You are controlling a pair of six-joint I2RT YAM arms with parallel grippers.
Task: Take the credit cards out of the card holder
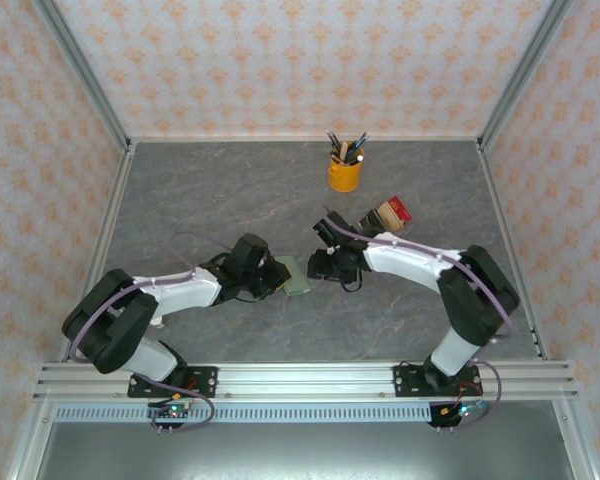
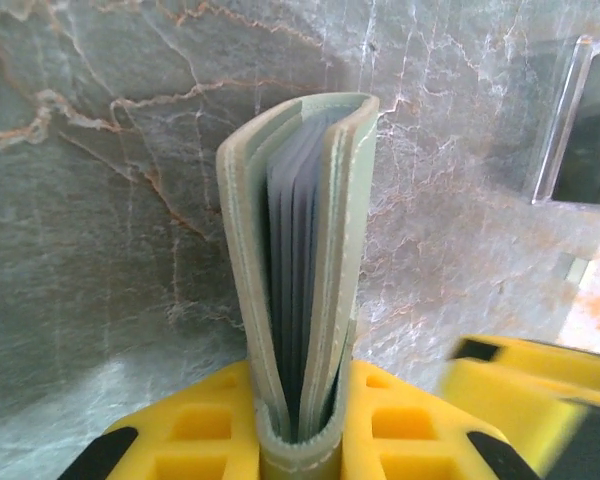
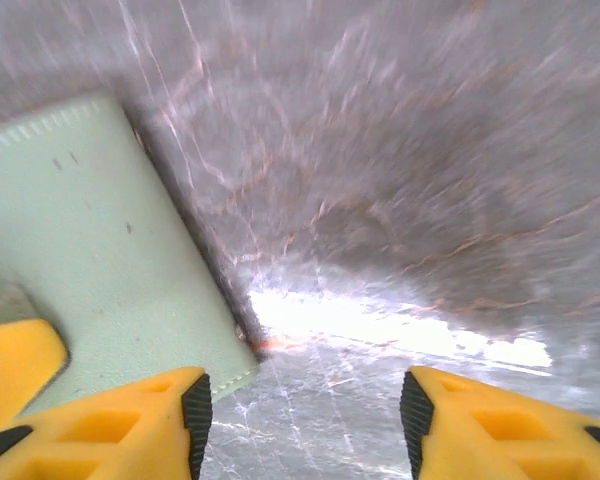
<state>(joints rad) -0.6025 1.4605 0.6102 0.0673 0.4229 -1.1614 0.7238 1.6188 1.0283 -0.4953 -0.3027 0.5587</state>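
Observation:
The sage-green card holder (image 1: 296, 277) lies mid-table between the two arms. My left gripper (image 1: 280, 275) is shut on it: in the left wrist view the card holder (image 2: 300, 250) stands edge-on, its folded spine pinched in my left gripper (image 2: 298, 400). Thin grey layers show between its covers; the credit cards are hidden inside. My right gripper (image 1: 315, 265) is open just right of the holder. In the right wrist view the card holder's (image 3: 90, 240) flat cover lies left of my right gripper (image 3: 305, 410), over bare table.
A yellow cup of pens (image 1: 345, 172) stands at the back centre. A cluster of dark, tan and red upright blocks (image 1: 385, 215) sits behind my right arm. A clear plastic stand (image 2: 580, 120) shows at the upper right. Aluminium rails edge the grey marbled table (image 1: 210, 200).

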